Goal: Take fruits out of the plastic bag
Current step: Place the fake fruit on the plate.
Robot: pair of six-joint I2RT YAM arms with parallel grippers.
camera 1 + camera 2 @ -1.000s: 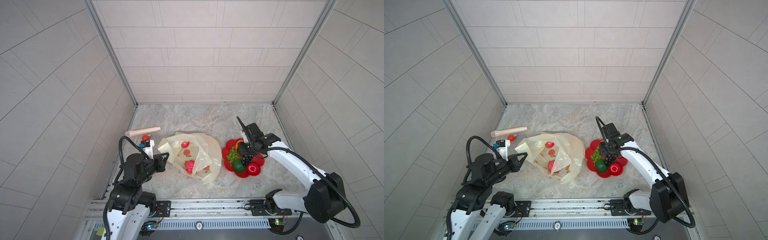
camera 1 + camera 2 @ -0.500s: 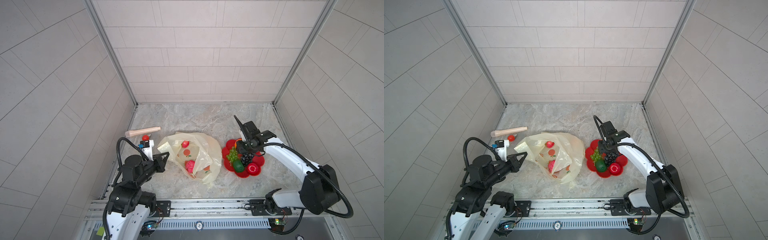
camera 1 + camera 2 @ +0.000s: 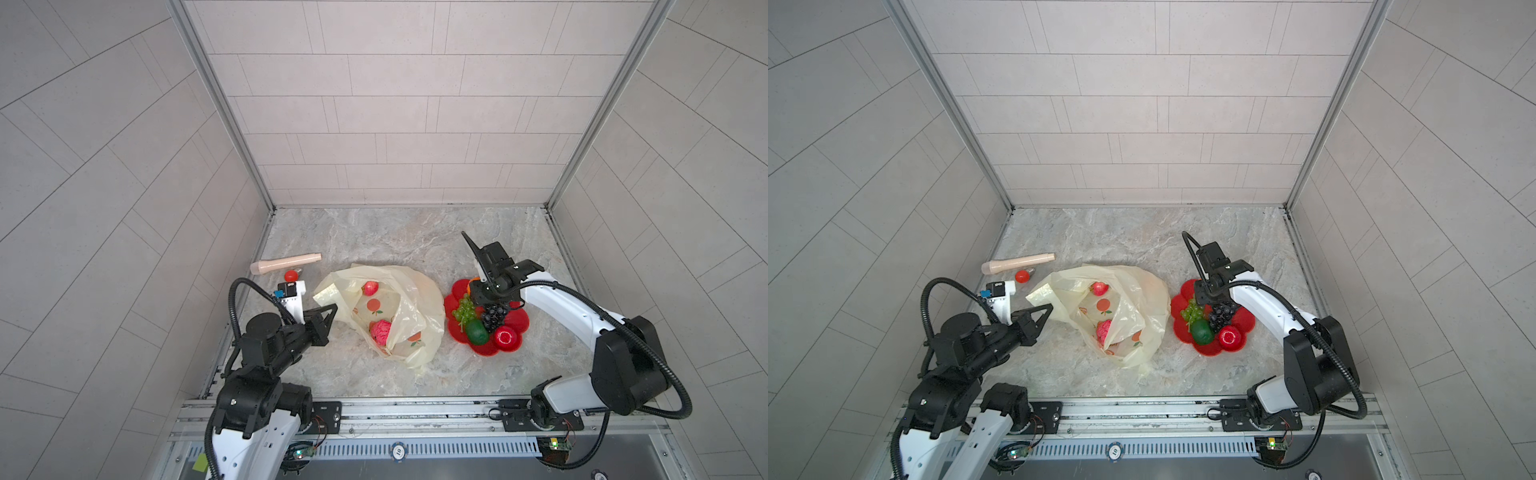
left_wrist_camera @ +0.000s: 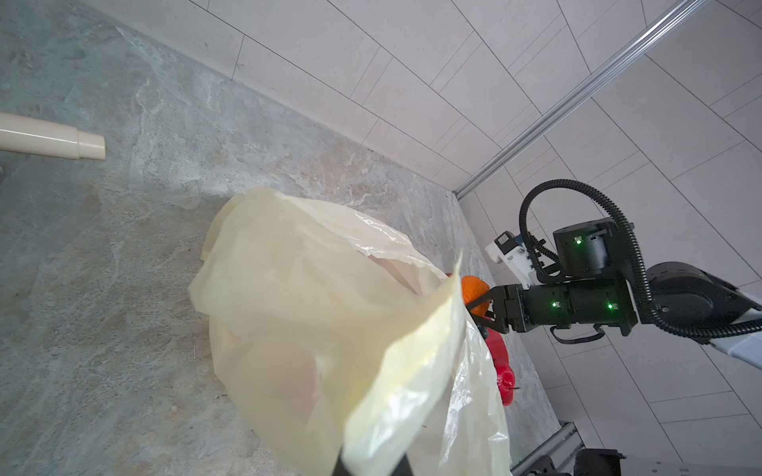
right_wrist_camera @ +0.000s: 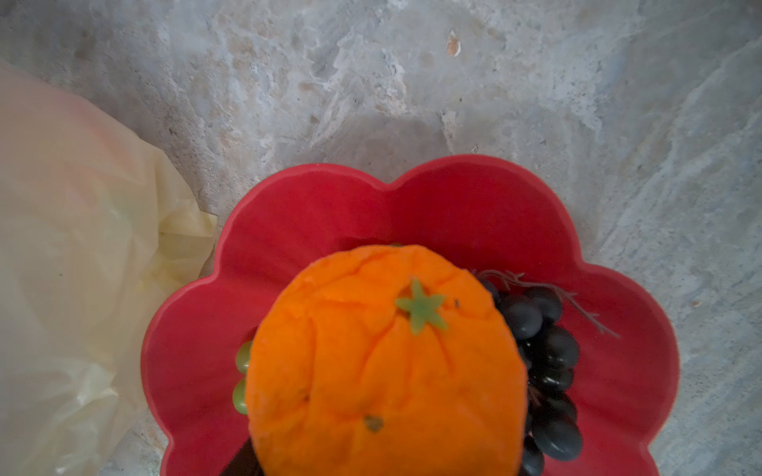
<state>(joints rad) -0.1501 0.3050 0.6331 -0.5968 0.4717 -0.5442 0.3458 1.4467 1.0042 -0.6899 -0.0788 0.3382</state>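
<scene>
A grey marbled table carries everything. The largest item, the pale-yellow plastic bag, lies crumpled around the table's middle with its mouth gaping upward. On the side toward the table's left edge, your left claw is pinched closed on the bag's rim. Just beside the bag, toward the right edge, sits a red flower-shaped plate. It is crowded with a green grape bunch, a dark purple grape bunch, a green oval fruit and a red round fruit. Your right claw hangs over the plate's far side, gripping the orange. Two fruits lie inside the bag, a pink wrinkly fruit and a peach. The risks, as I judge them: the plate is nearly full, so an orange let go from above could land on the grapes, roll, and go over the low rim onto the table. The film in your left claw is thin, and a tug could slip or tear it. The mouth would then collapse over the fruits inside. The bag may touch the plate, so pulling the bag could drag the plate along.
</scene>
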